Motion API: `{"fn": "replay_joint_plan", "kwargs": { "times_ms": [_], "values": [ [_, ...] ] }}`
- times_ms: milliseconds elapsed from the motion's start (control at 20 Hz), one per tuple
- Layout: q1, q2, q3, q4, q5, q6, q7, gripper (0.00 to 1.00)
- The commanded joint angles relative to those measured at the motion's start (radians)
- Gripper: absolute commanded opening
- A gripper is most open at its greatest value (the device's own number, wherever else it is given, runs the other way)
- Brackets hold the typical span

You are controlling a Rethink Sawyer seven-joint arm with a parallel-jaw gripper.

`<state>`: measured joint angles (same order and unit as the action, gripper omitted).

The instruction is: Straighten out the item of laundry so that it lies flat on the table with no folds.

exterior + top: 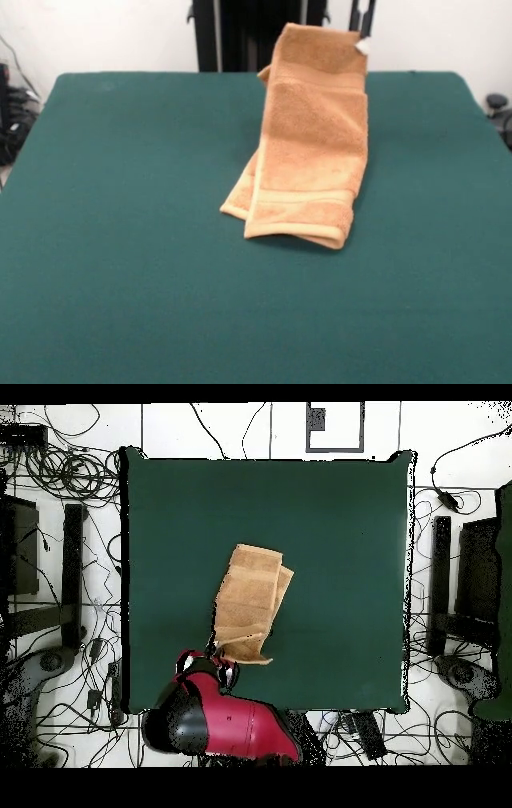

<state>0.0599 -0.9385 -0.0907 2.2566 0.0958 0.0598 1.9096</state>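
end effector (362, 22) raised, pinching towel (308, 152) corner, table (120, 240)

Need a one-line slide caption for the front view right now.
Gripper holds the towel up by its tagged corner, lower end folded on the green table.

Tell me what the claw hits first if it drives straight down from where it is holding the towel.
Probably the towel itself: it hangs from the claw toward the table, so its draped cloth lies below, then the green surface. Depth is unclear.
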Motion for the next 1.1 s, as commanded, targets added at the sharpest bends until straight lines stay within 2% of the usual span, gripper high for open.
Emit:
{"fn": "replay_joint_plan", "kwargs": {
  "times_ms": [50,500,1050,1100],
  "values": [
    [0.037,-0.02,0.091,0.124,0.076,-0.055,0.299,0.0],
    [0.004,0.044,0.124,0.131,0.063,-0.152,0.295,0.0],
    [0.046,0.077,0.067,0.114,0.072,-0.211,0.284,0.0],
    [0.043,0.077,0.07,0.115,0.072,-0.215,0.282,1.0]
  ]
}}
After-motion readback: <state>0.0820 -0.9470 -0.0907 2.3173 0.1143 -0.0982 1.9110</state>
